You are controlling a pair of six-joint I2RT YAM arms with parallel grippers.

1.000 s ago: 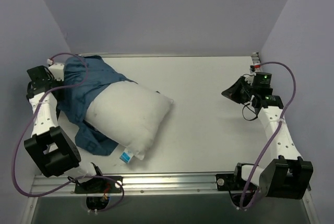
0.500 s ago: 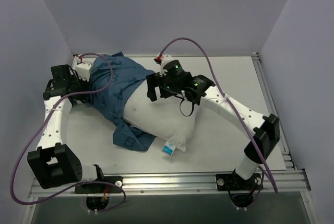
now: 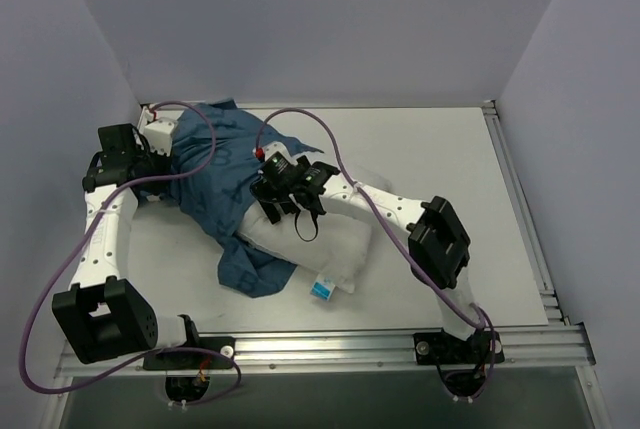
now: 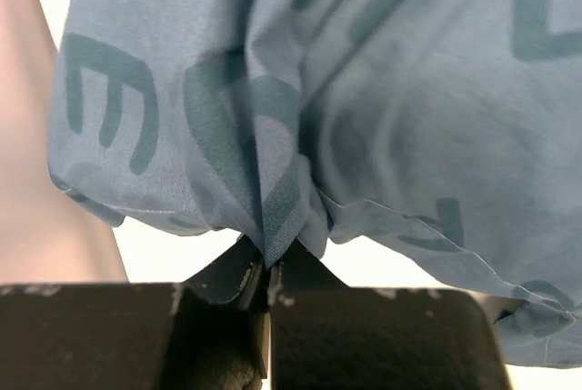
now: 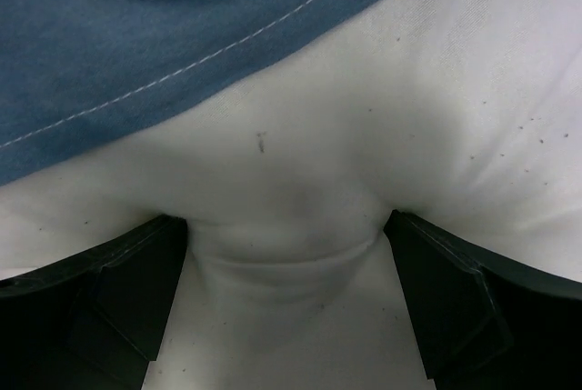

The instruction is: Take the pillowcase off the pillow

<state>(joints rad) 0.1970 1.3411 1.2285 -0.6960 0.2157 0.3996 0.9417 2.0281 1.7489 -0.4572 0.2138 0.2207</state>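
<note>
Now R pincer (image 5: 286,258), swung over, spread on pillow (image 3: 338,244) (L pincer (image 4: 268,270) pinching pillowcase (image 4: 382,90)).

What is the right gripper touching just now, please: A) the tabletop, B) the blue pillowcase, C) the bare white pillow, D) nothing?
C: the open right gripper straddles a dent in the white pillow, beside the pillowcase hem.

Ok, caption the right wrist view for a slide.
Open right claw pressed into the white pillow, below the pillowcase hem.
</note>
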